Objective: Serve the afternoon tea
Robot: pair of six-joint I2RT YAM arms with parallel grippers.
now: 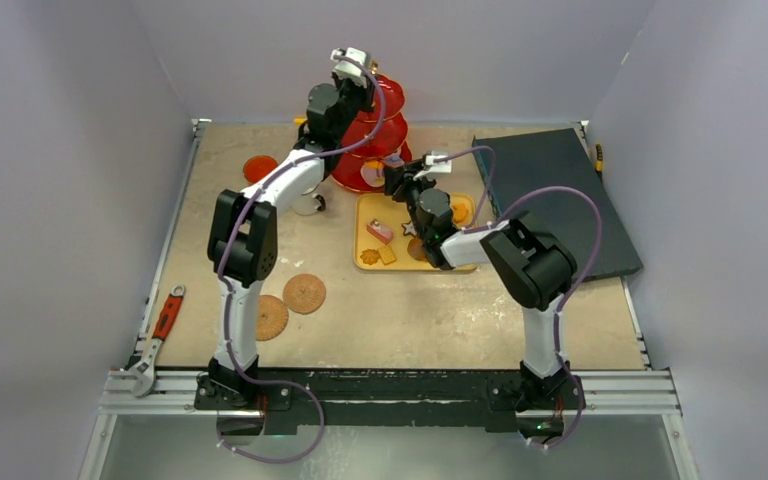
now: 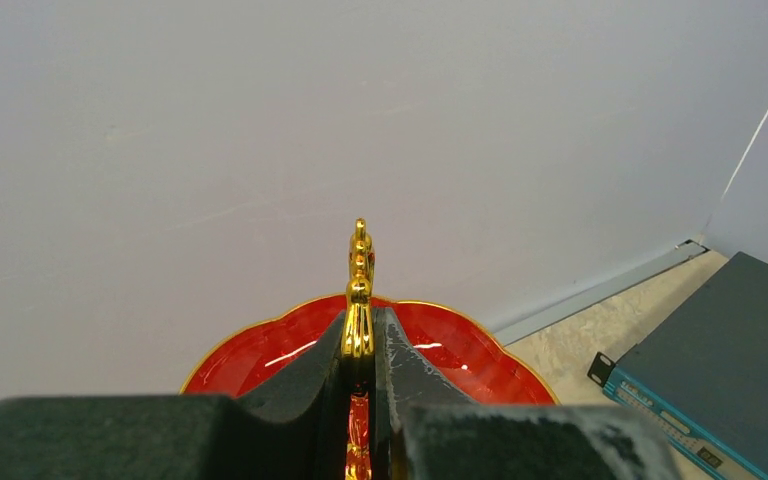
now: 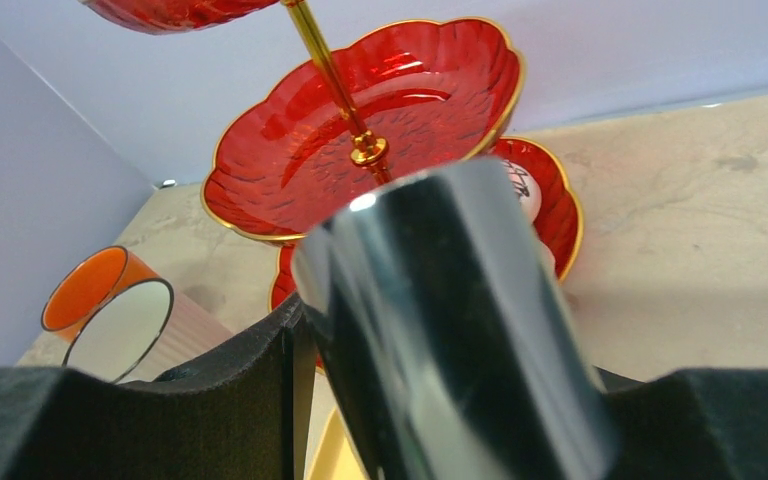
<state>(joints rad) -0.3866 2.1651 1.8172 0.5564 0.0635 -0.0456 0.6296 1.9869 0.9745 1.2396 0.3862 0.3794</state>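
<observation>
The red three-tier stand (image 1: 378, 135) stands at the back of the table. My left gripper (image 2: 360, 332) is shut on its gold handle (image 2: 360, 285) above the top tier (image 2: 450, 352). My right gripper (image 1: 398, 186) is shut on a shiny metal cylinder (image 3: 450, 330), which points at the stand's lower tiers (image 3: 360, 120). A white piece (image 3: 522, 190) lies on the bottom tier. Several pastries and biscuits, one of them pink (image 1: 380, 232), lie on the yellow tray (image 1: 365, 218). The orange mug (image 1: 260, 168) and the white mug (image 3: 125, 330) stand left of the stand.
A dark flat box (image 1: 560, 200) fills the back right. Two round brown discs (image 1: 304, 293) lie on the table near the left arm's base. A red-handled wrench (image 1: 160, 335) rests on the left rail. Walls close in the back and both sides.
</observation>
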